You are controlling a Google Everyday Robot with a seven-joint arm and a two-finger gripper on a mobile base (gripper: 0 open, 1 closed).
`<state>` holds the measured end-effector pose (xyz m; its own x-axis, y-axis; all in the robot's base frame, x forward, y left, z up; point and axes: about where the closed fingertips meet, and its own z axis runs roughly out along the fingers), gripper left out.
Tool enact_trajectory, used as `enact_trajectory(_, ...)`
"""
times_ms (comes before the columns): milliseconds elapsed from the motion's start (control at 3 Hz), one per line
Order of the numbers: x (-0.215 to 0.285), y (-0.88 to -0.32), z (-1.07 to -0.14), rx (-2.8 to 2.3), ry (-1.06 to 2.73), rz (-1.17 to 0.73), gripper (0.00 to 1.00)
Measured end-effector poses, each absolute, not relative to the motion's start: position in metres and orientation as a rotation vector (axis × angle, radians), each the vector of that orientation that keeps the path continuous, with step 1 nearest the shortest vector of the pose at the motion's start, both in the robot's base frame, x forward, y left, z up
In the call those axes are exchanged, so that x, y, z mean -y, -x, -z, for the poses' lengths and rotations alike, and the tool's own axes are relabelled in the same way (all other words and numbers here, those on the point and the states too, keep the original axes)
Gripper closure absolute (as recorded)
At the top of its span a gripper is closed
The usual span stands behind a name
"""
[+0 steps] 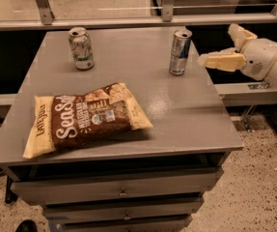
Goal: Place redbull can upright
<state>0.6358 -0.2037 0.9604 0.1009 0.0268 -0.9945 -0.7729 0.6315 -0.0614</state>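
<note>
The redbull can [180,51], slim, silver and blue with a shiny top, stands upright near the back right of the grey table [191,115]. My gripper [221,46] is to the right of the can, just off the table's right edge, apart from the can. Its cream fingers [220,61] are spread open and hold nothing.
A shorter white and green can [81,48] stands upright at the back left. A brown chip bag [82,119] lies flat on the front left of the table. Drawers run below the tabletop. A metal rail and glass panel stand behind the table.
</note>
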Motion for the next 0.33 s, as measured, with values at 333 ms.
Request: enact_trajectory(333, 0.2139, -0.6291, -0.9629, -1.36, 0.693, -0.649, 0.0)
